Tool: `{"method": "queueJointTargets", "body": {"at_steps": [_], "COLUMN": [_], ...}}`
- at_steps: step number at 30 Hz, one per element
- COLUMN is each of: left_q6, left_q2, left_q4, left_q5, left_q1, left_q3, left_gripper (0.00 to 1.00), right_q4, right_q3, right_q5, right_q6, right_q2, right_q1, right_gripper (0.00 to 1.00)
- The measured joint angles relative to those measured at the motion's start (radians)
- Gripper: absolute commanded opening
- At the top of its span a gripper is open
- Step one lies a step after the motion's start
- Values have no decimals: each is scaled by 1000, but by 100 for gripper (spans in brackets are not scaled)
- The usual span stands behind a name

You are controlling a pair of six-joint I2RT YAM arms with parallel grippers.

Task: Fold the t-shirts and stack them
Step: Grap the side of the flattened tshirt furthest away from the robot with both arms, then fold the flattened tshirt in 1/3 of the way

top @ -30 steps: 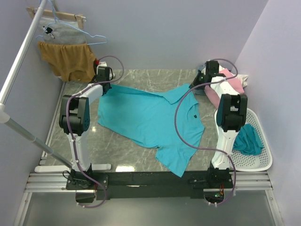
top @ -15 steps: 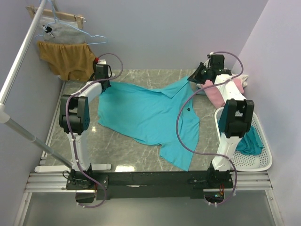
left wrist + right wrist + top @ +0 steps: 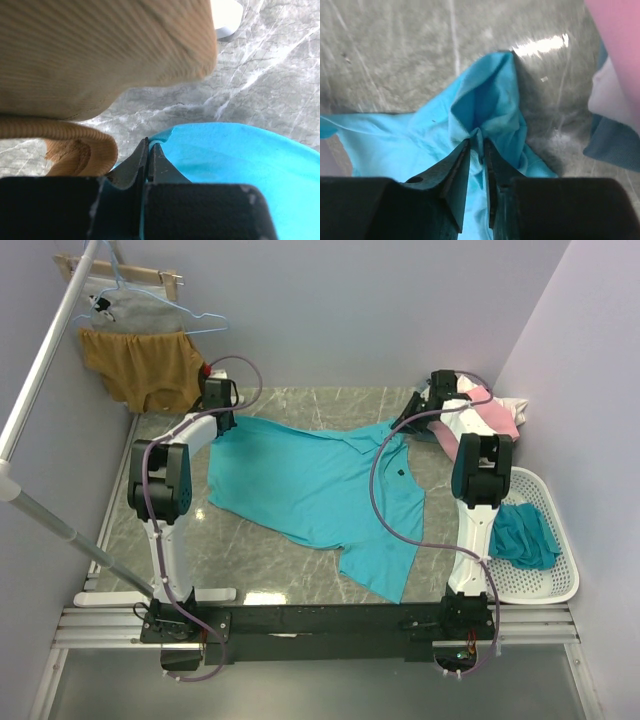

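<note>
A turquoise t-shirt lies spread across the marble table, stretched between both arms at the far edge. My left gripper is shut on its far left corner; the left wrist view shows the cloth edge pinched between the closed jaws. My right gripper is closing on a bunched fold of the shirt's far right part, cloth caught between its jaws. Pink and white shirts lie piled at the far right. Another teal shirt lies in the basket.
A white mesh basket stands at the right edge. A mustard-brown garment hangs at the far left, close over the left gripper and filling the top of the left wrist view. A metal rail runs along the left.
The right gripper lifted toward the far right corner with the shirt, then came back down and left. The shirt's right side shifted with it. The left gripper stayed in place.
</note>
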Motion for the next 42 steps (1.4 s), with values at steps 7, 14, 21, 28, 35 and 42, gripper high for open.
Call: {"method": "queueJointTargets", "body": {"at_steps": [7, 14, 21, 28, 35, 42], "left_q6": [0, 16, 28, 54, 116, 122], "left_q2": [23, 25, 7, -52, 23, 32], "left_q4": [-10, -17, -30, -32, -69, -69], "left_q5": [0, -8, -82, -106, -112, -80], "left_q1": [0, 1, 13, 81, 101, 99], "left_q3": [10, 13, -3, -11, 165, 120], "left_gripper": [1, 1, 1, 1, 1, 1], "right_q4": [12, 12, 24, 9, -6, -13], "right_q3": [62, 69, 61, 203, 423, 319], "right_q5": [11, 8, -2, -23, -74, -99], "right_q6": [-14, -23, -25, -24, 4, 16], "right_q2": [-2, -14, -103, -128, 14, 35], "right_q1": [0, 0, 0, 0, 4, 4], "right_gripper": [0, 0, 0, 0, 0, 0]}}
